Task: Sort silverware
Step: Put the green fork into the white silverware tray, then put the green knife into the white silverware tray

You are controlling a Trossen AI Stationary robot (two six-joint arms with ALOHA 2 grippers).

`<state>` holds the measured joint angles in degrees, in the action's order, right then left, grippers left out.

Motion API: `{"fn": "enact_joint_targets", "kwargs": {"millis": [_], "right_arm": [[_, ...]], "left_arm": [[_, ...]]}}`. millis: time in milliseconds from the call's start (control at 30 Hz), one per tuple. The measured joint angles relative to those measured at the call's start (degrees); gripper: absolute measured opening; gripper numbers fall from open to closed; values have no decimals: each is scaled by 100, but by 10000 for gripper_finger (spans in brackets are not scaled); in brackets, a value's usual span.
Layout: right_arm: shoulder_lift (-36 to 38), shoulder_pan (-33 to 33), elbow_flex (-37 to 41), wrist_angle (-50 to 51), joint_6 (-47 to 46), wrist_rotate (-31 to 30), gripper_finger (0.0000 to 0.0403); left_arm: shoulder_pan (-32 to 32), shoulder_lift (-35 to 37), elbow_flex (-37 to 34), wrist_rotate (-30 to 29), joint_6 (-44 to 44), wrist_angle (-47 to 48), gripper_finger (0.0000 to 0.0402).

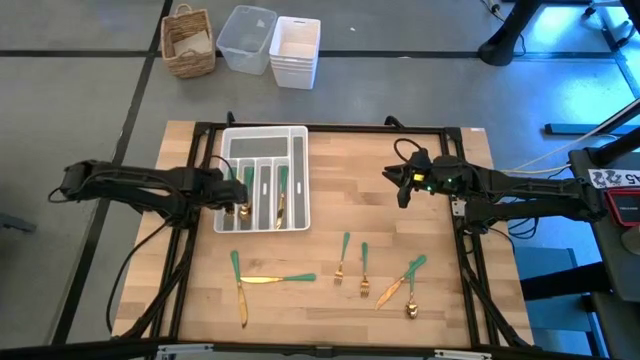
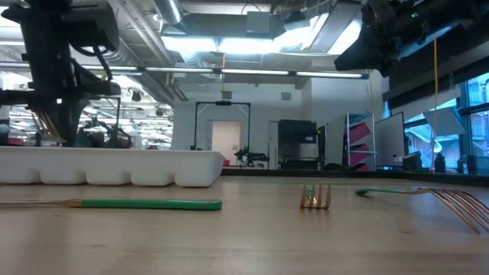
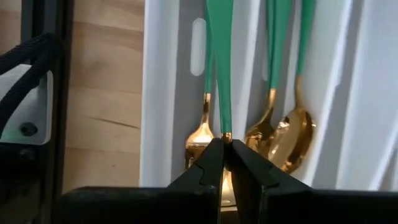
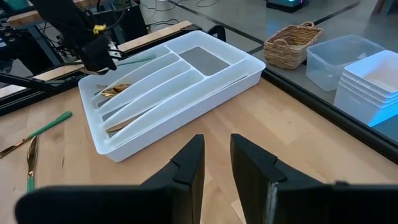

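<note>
The silverware has gold heads and green handles. Several pieces lie in the long slots of the white tray [image 1: 265, 180]; spoons [image 3: 283, 134] show there in the left wrist view. On the bare wood near the near edge lie two knives [image 1: 262, 281], two forks [image 1: 352, 262] and a crossed cluster [image 1: 404, 283]. My left gripper [image 1: 238, 196] is over the tray's left slots, shut on one piece [image 3: 219, 56]. My right gripper [image 4: 216, 163] is open, raised above the table to the right of the tray [image 4: 174, 81], touching nothing. My left gripper pinches one piece of silverware between its two fingertips [image 3: 211, 158], right where the green handle meets the gold neck [image 3: 226, 134]. The handle runs on from the fingers over the tray's left slot. Gold tines show below the fingers in the low view, so the piece is a fork.
Beyond the table's far edge on the floor stand a wicker basket [image 1: 189, 41], a clear tub [image 1: 246, 38] and stacked white bins [image 1: 295, 50]. A black frame [image 1: 196, 128] borders the tabletop. Bare wood lies between the tray and my right gripper.
</note>
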<state>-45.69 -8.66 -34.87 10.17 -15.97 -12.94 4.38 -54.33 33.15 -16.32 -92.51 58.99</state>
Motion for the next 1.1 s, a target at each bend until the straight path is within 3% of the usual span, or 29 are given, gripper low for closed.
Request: {"fn": "enact_joint_targets", "kwargs": {"millis": [600,867,1100], "right_arm": [[0,1,-2,22,7,-3,81],[0,-1,-2,22,7,38,81],[2,-1,-2,22,7,99,81]], "left_arm": [[4,-996,2,108,-53,-10,32],[4,-1066,4,607,30,-10,33],[4,-988,32,369,116,1,33]]}}
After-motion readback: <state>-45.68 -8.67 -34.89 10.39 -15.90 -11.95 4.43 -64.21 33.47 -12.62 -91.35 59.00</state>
